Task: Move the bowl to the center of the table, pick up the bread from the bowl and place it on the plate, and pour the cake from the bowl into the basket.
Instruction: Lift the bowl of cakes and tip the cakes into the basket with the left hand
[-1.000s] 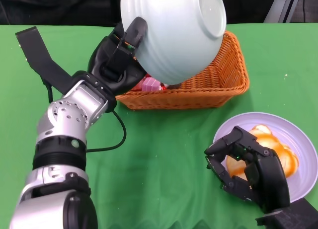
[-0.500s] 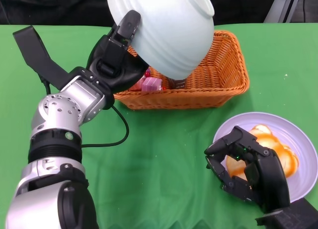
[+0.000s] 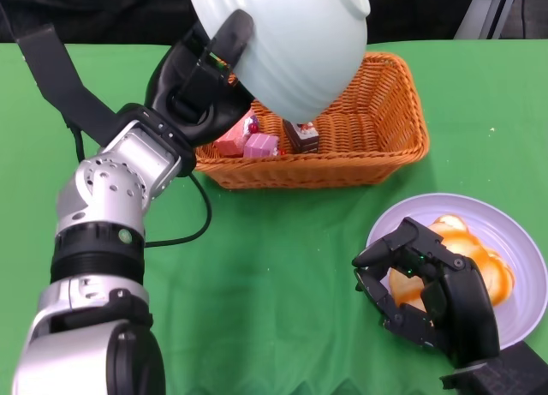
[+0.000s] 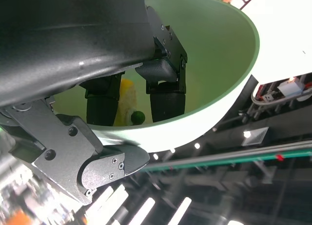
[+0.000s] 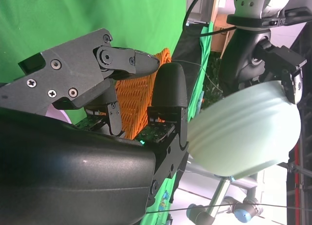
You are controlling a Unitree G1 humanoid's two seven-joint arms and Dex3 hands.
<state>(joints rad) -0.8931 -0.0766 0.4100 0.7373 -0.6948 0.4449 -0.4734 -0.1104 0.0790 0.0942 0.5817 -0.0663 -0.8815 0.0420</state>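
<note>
Bowl (image 3: 287, 44) is up in the air, tipped w/ its mouth turned away, gripped at the rim by the left hand (image 3: 201, 91): fingers inside, thumb on the ribbed outer wall. Left wrist view shows those fingers (image 4: 165, 93) pressed on the inner wall, w/ a yellow bit w/ a dark green spot (image 4: 130, 110) between them inside the bowl. Basket (image 3: 377, 151) sits just below the held bowl, beside the left hand. Small pieces lie in it: pink cakes (image 3: 253, 142) near the hand's knuckles, and a dark brown one (image 3: 301, 136) under the bowl's lowest edge.

Right hand (image 3: 424, 296) rests low over the near edge of the plate (image 3: 514, 241), fingers curled around nothing, above the bread (image 3: 454, 258), which sits on the plate. It's not gripping the bread or cupped around it. Green table (image 3: 282, 284) under all.
</note>
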